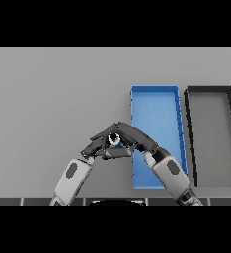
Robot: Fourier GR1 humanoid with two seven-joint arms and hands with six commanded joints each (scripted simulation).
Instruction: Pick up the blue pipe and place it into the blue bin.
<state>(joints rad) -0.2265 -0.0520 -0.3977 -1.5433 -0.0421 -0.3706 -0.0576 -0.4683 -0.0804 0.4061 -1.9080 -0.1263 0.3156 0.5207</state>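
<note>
Only a small bit of the blue pipe [116, 142] shows, just left of the blue bin [156, 111], near the table's front middle. My right hand [132, 138] reaches in from the lower right over the bin's left wall, with its fingers and thumb curled round the pipe. My left hand [98, 147] comes in from the lower left and sits close against the pipe's left side with relaxed fingers. The hands hide most of the pipe. I cannot tell whether it rests on the table or is lifted.
A dark grey bin [211, 138] stands right of the blue bin, almost touching it. The grey table [53, 94] stretches to the left and back.
</note>
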